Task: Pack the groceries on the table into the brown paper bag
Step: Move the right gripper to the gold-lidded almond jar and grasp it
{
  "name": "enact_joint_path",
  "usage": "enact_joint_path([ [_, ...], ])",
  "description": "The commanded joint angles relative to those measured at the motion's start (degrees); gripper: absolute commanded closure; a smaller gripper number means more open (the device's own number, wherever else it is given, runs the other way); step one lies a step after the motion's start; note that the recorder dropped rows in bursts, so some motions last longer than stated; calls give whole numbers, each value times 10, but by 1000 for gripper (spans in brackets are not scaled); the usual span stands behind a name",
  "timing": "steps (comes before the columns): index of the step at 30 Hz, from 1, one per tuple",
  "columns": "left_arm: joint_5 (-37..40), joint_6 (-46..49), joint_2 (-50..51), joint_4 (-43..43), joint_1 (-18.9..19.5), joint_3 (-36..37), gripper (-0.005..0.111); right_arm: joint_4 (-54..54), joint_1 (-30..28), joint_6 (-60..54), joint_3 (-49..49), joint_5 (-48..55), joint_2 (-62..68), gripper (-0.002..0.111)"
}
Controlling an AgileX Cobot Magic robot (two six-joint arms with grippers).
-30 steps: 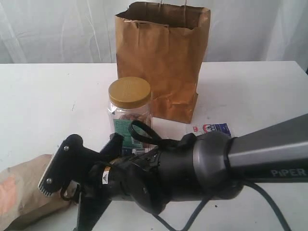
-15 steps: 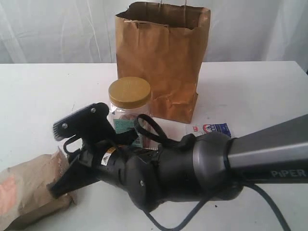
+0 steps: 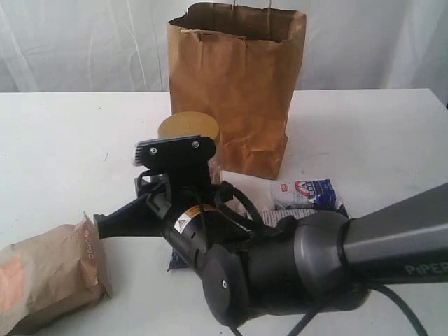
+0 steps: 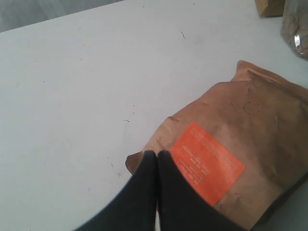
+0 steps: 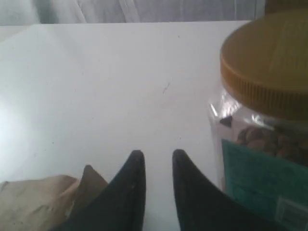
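Observation:
The brown paper bag [image 3: 238, 84] stands upright at the back of the table [image 3: 63, 147]. In front of it is the clear jar with a mustard-yellow lid [image 3: 187, 127] [image 5: 266, 115], half hidden by my right arm. My right gripper [image 3: 102, 223] [image 5: 158, 155] hovers left of the jar, open by a narrow gap with nothing between its fingers. The brown pouch with the orange mark [image 3: 49, 274] [image 4: 240, 154] lies at the front left. My left gripper [image 4: 157, 154] is shut above the pouch's corner. A small blue-white packet [image 3: 304, 192] lies right of the jar.
My right arm's bulky dark body [image 3: 280, 269] fills the front middle of the exterior view and hides the table behind it. A dark-blue edge [image 3: 173, 260] peeks out under it. White curtains hang behind the table.
My right gripper has risen from the pouch and swung up toward the jar, and its jaws have narrowed. The pouch now shows uncovered at the front left.

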Motion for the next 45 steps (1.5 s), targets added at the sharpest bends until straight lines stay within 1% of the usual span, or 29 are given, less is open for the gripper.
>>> enact_joint_path([
  [1, -1, 0, -2, 2, -4, 2, 107, -10, 16, 10, 27, 37, -2, 73],
  [3, -1, 0, -2, 2, -4, 2, 107, -10, 22, 10, 37, 66, -3, 54],
  [5, -1, 0, -2, 2, -4, 2, 107, -11, 22, 20, 44, 94, -6, 30],
  [7, -1, 0, -2, 2, -4, 2, 107, -11, 22, 24, 44, 100, -7, 16],
  [9, -1, 0, -2, 2, -4, 2, 107, -14, 22, 24, 44, 95, -10, 9],
  [15, -1, 0, -2, 2, -4, 2, 107, -27, 21, 15, 44, 50, -13, 8],
  [19, -1, 0, -2, 2, -4, 2, 107, -23, 14, -3, 44, 42, -13, 8],
  [21, -1, 0, -2, 2, -4, 2, 107, -15, 11, -77, 44, 47, -13, 8],
  [22, -1, 0, -2, 2, -4, 2, 107, -2, 10, -145, 44, 47, -13, 8],
  [24, -1, 0, -2, 2, -4, 2, 107, 38, 10, -228, 44, 47, -13, 8],
  [25, -1, 0, -2, 2, -4, 2, 107, 58, 10, -252, 44, 42, -13, 8],
  [29, -1, 0, -2, 2, -4, 2, 107, 118, 10, -249, 44, -5, -6, 8],
  [32, -1, 0, -2, 2, -4, 2, 107, 212, 8, -241, 44, -42, 8, 8],
  [33, -1, 0, -2, 2, -4, 2, 107, 224, 6, -221, 44, -46, 11, 8],
  [37, -1, 0, -2, 2, -4, 2, 107, 229, 5, -161, 36, -72, 26, 8],
  [45, -1, 0, -2, 2, -4, 2, 107, 212, 3, -172, -3, -71, 59, 8],
])
